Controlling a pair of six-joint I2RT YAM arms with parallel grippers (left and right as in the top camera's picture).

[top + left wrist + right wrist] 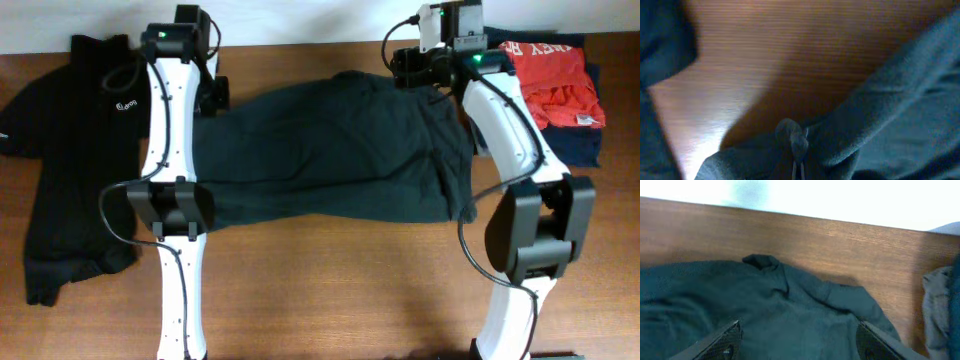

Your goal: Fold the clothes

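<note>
The dark teal T-shirt (330, 150) lies rumpled across the middle of the wooden worktop (330, 290), between the two arms. The left hand (213, 95) is clamped tight on a small bunch of cloth at the shirt's far left edge. The right hand (799, 347) sits at the shirt's far right edge with its fingers (725, 340) spread wide above the cloth, gripping nothing. A black polo (70, 160) lies off to the left. A red-orange top (560, 85) rests on a navy garment (585, 145) at the right.
</note>
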